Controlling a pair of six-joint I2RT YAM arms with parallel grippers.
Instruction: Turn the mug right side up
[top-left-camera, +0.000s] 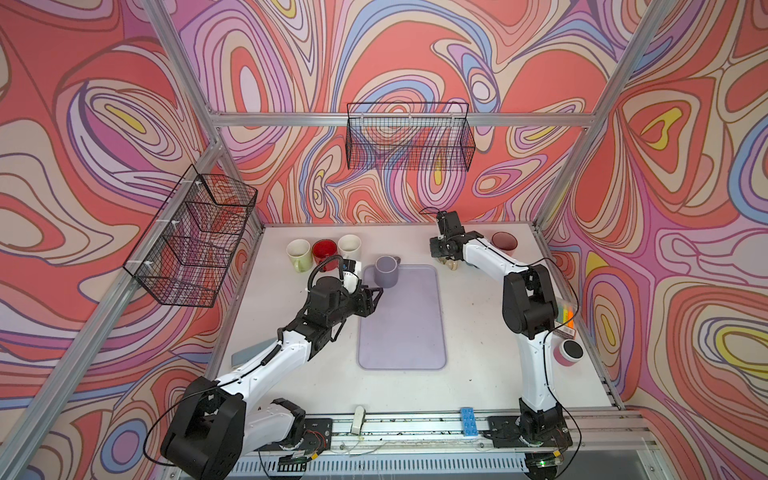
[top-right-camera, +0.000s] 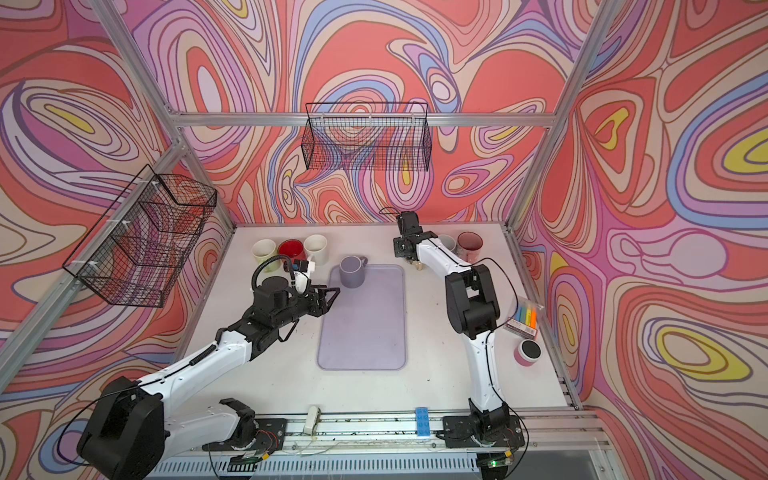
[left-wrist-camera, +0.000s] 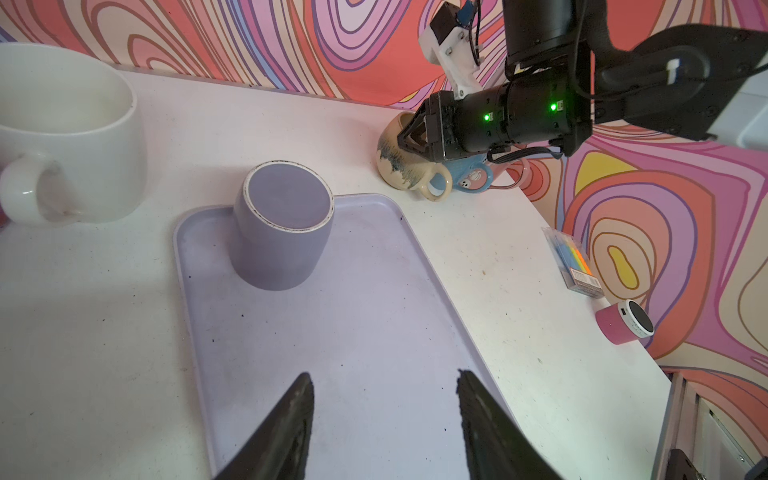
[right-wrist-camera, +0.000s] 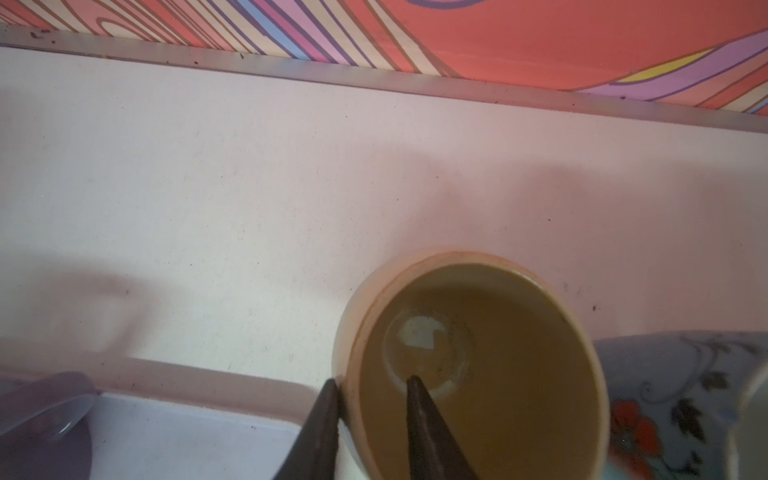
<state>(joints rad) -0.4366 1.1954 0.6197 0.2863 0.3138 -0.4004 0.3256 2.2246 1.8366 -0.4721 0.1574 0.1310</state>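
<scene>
White surface (top-left-camera: 478, 332) under swirl-printed walls, with a lilac tray (top-left-camera: 403, 332) lying along its middle. At the tray's far left corner stands the lilac mug (left-wrist-camera: 282, 232), base up and mouth down, handle turned to the right, so it is not yet righted. The left pincer (left-wrist-camera: 384, 374) hovers over the tray just short of it, jaws about half open and holding nothing. The right pincer (right-wrist-camera: 372, 379) is nearly closed astride the wall of the beige mug (right-wrist-camera: 498, 374), one finger inside and one outside. That mug stands mouth up beyond the tray's far right corner, and it is not gripped by the rim.

Likely trouble: the glazed, tapering sides could slip in a side grip as the lilac mug swings over. A finger that nudges first would slide it over the tray lip toward the white mug (top-left-camera: 349, 246) close by. Pulling the right pincer away sideways would tip the beige mug into the blue mug (left-wrist-camera: 469, 176) just beside it.

Open room lies on the tray's bare near half and on the strip between tray and right arm — the far edge is crowded with mugs.
</scene>
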